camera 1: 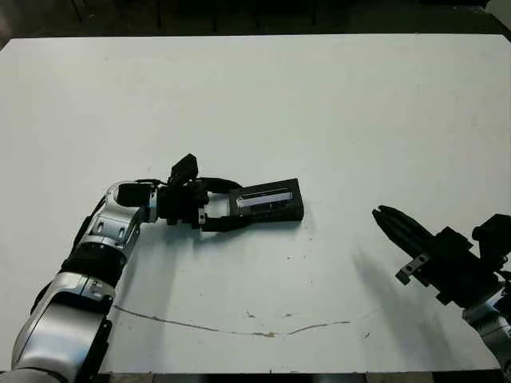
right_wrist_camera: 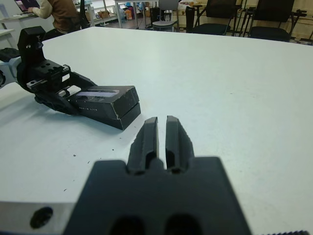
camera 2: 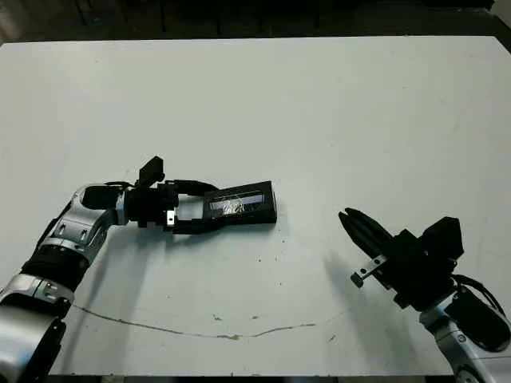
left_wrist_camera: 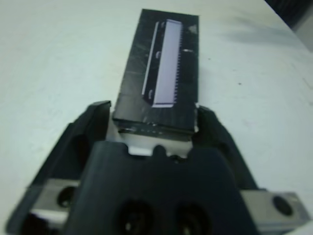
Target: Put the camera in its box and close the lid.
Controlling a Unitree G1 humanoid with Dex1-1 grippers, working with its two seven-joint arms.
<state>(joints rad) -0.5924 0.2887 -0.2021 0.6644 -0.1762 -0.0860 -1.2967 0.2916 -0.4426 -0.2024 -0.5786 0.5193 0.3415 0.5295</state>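
The flat black lid (camera 1: 267,199) (glossy window strip on top, small print on its side too blurred to read) is sitting on the box (right_wrist_camera: 124,113) near the middle of the white bench (camera 1: 319,104). The left claw (camera 1: 217,209) is closing around the lid's end. The right claw (camera 2: 355,223), fingers pressed together, is hovering well apart.
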